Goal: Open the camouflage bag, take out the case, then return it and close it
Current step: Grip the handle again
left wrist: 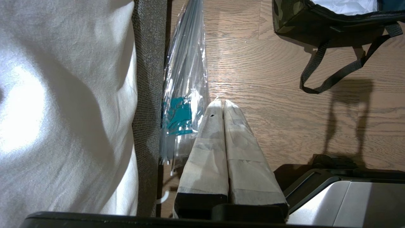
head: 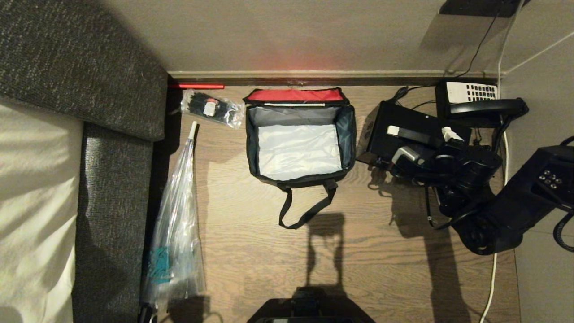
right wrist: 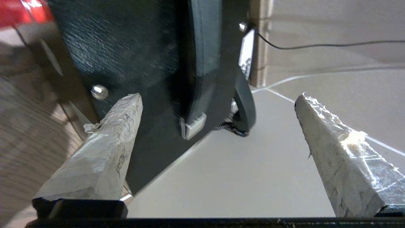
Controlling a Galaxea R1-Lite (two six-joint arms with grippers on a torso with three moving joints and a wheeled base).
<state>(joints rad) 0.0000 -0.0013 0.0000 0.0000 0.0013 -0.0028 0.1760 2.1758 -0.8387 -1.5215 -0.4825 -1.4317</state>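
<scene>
The camouflage bag point(head: 348, 131) stands open on the wood floor against the wall, its red-lined lid point(head: 295, 94) folded back and a pale sheet lying on its bottom. One corner of the bag point(left wrist: 289, 17) and its strap show in the left wrist view. The case point(head: 394, 117), black and speckled, lies on the floor just right of the bag. My right gripper point(head: 428, 144) hovers open over the case point(right wrist: 126, 47), its taped fingers either side of the handle's near white end point(right wrist: 193, 126) without touching it. My left gripper point(left wrist: 223, 103) hangs shut and empty low at the left.
A black telephone point(head: 476, 99) with trailing cables sits by the wall behind the case. A folded clear plastic umbrella point(head: 177, 233) lies along the grey sofa point(head: 112, 179) at the left. A small plastic packet point(head: 210, 107) rests beside the bag's lid.
</scene>
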